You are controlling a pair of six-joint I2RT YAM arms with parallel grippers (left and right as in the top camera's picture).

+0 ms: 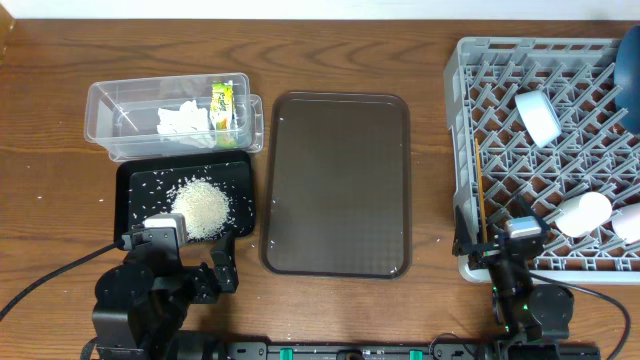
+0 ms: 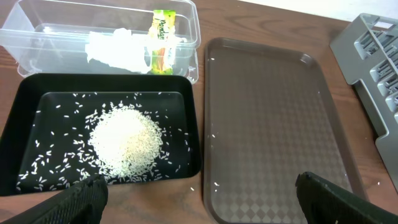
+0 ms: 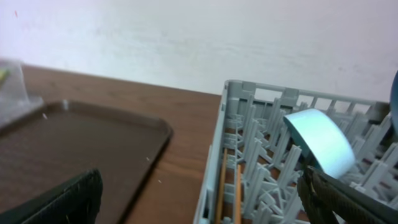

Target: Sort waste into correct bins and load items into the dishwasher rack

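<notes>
The clear tub (image 1: 110, 100) holds the white tissue (image 1: 185, 122) and the yellow-green wrapper (image 1: 222, 105); the left wrist view shows them too (image 2: 115, 50) (image 2: 163, 37). The black tray (image 1: 135, 180) holds a rice heap (image 1: 203, 207) (image 2: 124, 140) and scattered grains. The grey rack (image 1: 470, 80) holds the pale green cup (image 1: 538, 117) (image 3: 320, 149), the white bowl (image 1: 583, 213), the pink cup (image 1: 630, 222), the blue dish (image 1: 630, 80) and the chopsticks (image 1: 480, 190) (image 3: 222, 186). My left gripper (image 1: 180, 258) (image 2: 199, 205) is open and empty at the black tray's near edge. My right gripper (image 1: 500, 255) (image 3: 205, 205) is open and empty at the rack's near-left corner.
The large brown serving tray (image 1: 340, 180) (image 2: 267, 112) lies empty between the black tray and the rack, with a few stray rice grains on it and on the table near it. A white wall runs behind the table.
</notes>
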